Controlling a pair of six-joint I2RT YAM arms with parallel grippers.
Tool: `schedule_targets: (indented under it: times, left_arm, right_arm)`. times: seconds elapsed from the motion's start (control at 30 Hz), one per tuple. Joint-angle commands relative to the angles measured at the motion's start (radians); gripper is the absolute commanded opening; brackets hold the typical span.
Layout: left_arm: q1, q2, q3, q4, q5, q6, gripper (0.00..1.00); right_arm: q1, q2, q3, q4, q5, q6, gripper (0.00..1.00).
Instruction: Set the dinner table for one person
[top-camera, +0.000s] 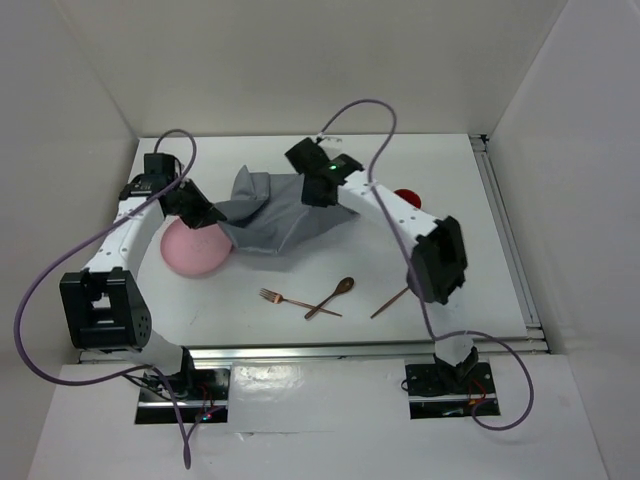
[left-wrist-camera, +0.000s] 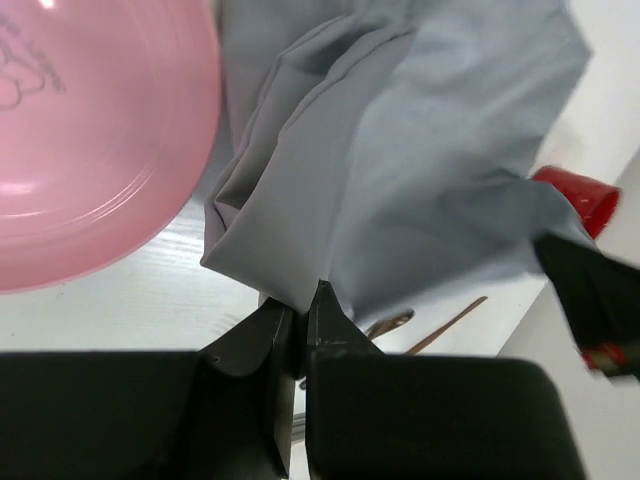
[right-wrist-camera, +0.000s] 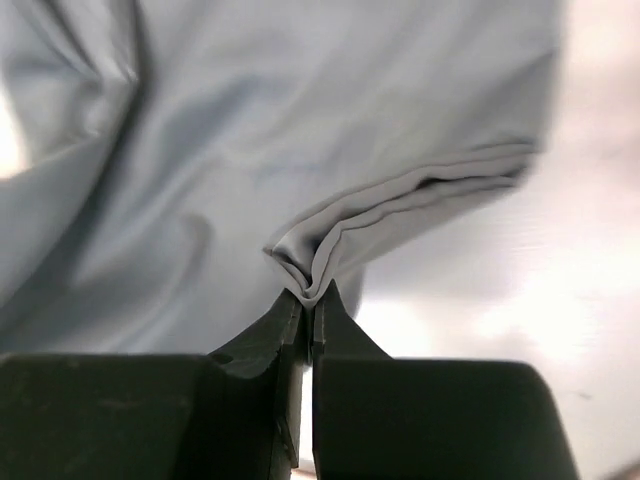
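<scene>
- The tabletop (top-camera: 470, 190) fills the view, with rails at 3 and 6 o'clock. Nothing is laid in its place yet.
- One grey cloth (top-camera: 275, 215) sits bunched toward 12, not spread.
- Your left fingers (left-wrist-camera: 300, 318) are pinched on its 9 o'clock edge, and your right fingers (right-wrist-camera: 307, 305) on a fold at 12.
- One pink plate (top-camera: 190, 252) is at 9, and one red cup (top-camera: 408, 198) at 2.
- Toward 6 lie one fork (top-camera: 275, 297) crossed by one spoon (top-camera: 340, 290), and one thin piece, probably a knife (top-camera: 390, 302), all unplaced.

Grey cloth (top-camera: 275, 215) and cutlery (top-camera: 330, 298) block the middle, pink plate the left; the dinner table (top-camera: 480, 260) lies open at right
</scene>
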Motion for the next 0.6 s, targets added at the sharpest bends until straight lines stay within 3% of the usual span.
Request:
schedule_targets:
  times: [0.0, 0.33, 0.57]
  left_arm:
    - [0.015, -0.027, 0.148, -0.038, 0.000, 0.032, 0.00]
    - [0.035, -0.098, 0.509, -0.200, 0.085, 0.064, 0.00]
    - [0.055, -0.178, 0.624, -0.274, 0.103, 0.064, 0.00]
  right_arm:
    - [-0.051, -0.270, -0.107, 0.063, 0.043, -0.025, 0.00]
    - [-0.060, -0.683, -0.286, 0.073, 0.079, -0.054, 0.00]
    - [-0.040, -0.881, -0.297, 0.010, 0.079, -0.045, 0.00]
